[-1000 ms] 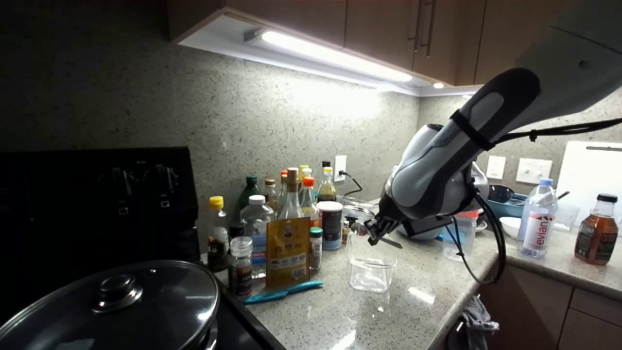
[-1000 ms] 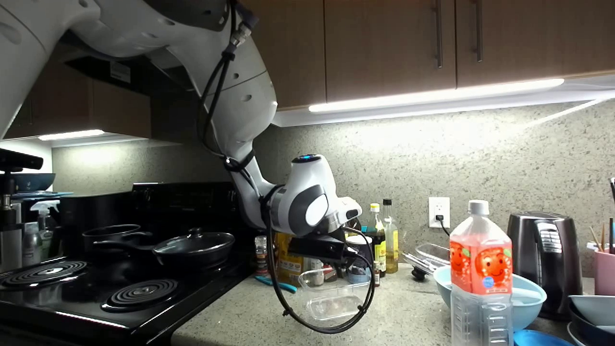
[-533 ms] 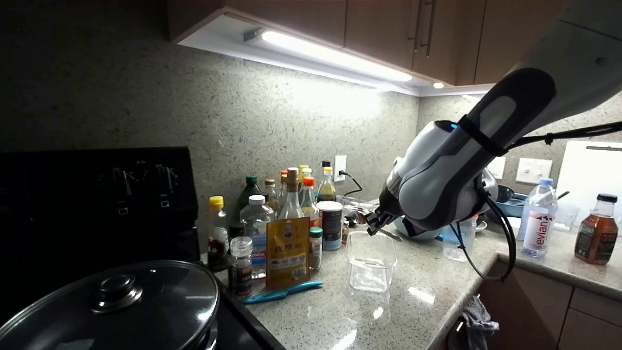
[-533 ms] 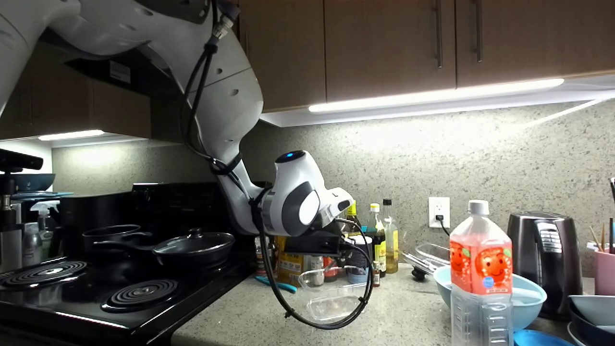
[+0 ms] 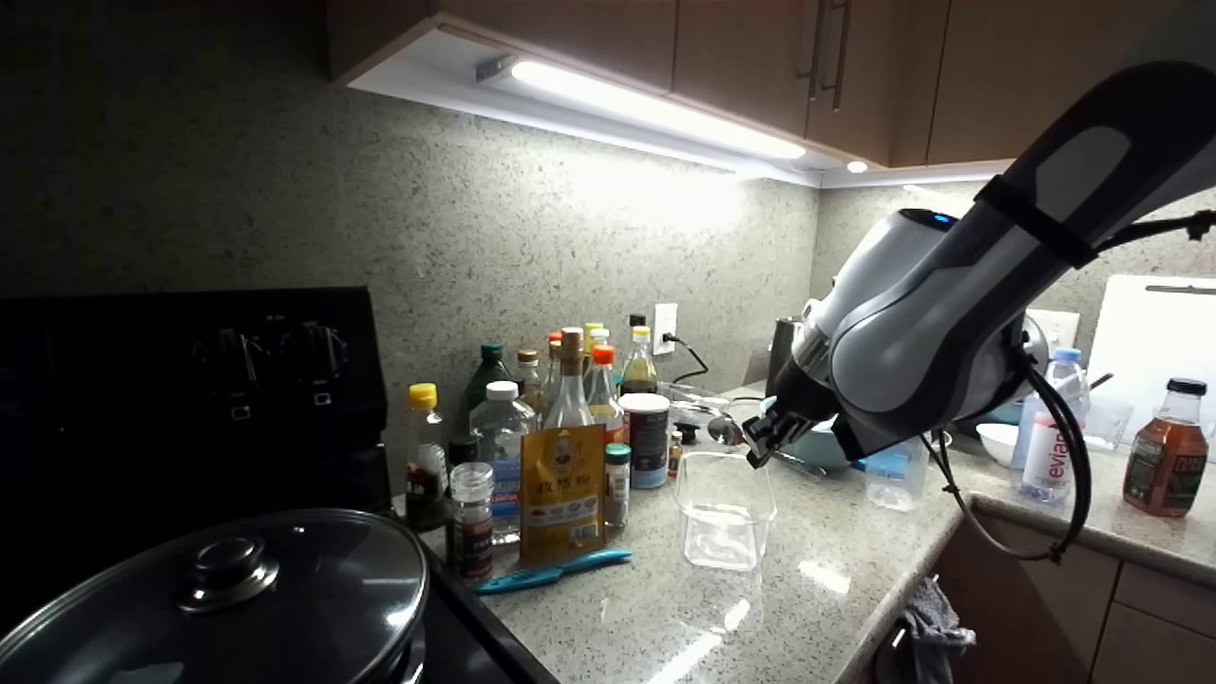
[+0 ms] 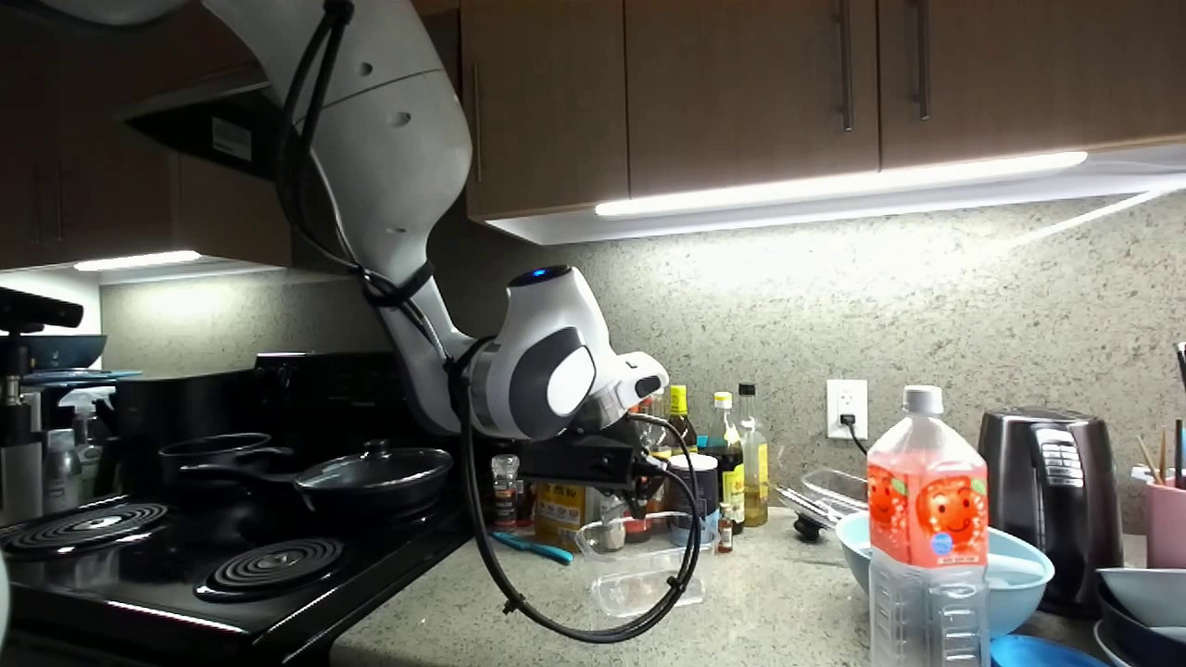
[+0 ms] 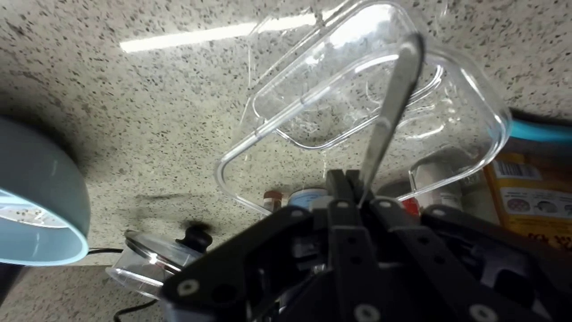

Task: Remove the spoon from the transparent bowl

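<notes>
At left in the wrist view, a blue bowl (image 7: 42, 167) is sitting; then a clear bowl (image 7: 333, 112) is standing; above it the pincer (image 7: 353, 183), nearly closed, is pinching the spoon (image 7: 385, 123); at right, a yellow bag (image 7: 536, 199) is standing.

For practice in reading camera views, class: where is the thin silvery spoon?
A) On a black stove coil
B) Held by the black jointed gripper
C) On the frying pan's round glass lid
B: in the wrist view, the thin silvery spoon juts out from the closed tips of the black gripper.
</notes>
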### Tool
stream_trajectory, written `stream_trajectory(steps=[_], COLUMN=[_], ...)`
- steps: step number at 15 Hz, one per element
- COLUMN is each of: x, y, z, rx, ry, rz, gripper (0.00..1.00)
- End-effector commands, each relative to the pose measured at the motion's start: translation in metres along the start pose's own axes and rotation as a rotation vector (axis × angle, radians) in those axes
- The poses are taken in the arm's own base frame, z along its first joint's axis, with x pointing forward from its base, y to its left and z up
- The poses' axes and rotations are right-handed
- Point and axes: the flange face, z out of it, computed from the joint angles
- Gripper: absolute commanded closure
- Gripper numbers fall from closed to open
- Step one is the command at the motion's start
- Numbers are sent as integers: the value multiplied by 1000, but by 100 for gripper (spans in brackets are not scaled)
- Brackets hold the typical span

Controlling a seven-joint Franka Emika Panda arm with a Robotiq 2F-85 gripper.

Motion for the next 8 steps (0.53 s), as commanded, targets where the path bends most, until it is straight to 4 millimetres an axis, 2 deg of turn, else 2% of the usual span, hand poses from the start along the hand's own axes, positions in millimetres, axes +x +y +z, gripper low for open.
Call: stream_trajectory(steps=[1,5,8], x=[-12,-11,-16], y=[23,67,73], z=[-14,-9,-11], rx=[-28,-119,-124], ry=[19,52,18], rz=[54,135,167], gripper=[99,99,99])
